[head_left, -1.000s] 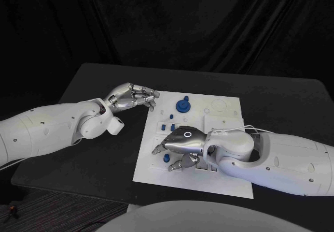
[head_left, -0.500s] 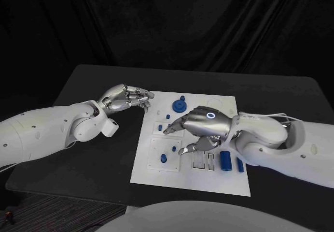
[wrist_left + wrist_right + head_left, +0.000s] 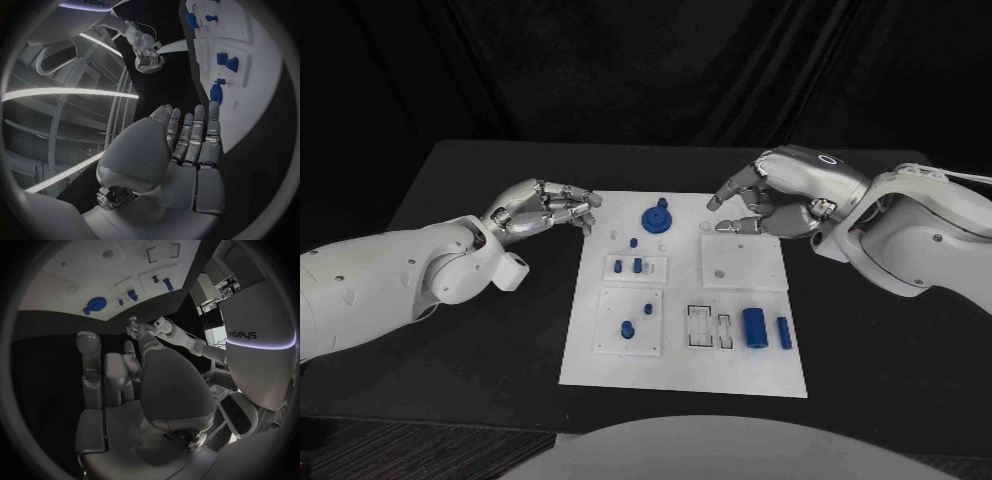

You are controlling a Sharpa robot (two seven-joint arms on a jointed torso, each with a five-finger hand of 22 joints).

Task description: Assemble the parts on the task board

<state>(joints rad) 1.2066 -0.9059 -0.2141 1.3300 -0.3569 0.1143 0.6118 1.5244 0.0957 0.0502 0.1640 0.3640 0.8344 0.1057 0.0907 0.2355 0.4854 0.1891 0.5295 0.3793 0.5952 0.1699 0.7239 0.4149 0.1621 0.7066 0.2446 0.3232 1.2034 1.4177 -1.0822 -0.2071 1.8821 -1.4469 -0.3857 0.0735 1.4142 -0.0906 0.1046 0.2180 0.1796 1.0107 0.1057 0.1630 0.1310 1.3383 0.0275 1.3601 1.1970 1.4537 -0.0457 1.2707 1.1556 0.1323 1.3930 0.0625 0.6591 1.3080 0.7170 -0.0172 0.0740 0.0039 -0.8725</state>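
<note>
head view: white task board (image 3: 733, 375) on black table (image 3: 473, 330), dark curtain (image 3: 646, 70) behind; both hands empty, fingers curled.

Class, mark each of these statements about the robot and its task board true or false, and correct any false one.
1. The right hand is above the board's far right corner. True.
2. The left hand holds a blue part. False: it holds nothing and sits beside the task board, off its far left edge.
3. Two blue cylinders lie side by side near the board's near right corner. True.
4. The blue gear-shaped part lies off the board. False: it stands on the board.
</note>
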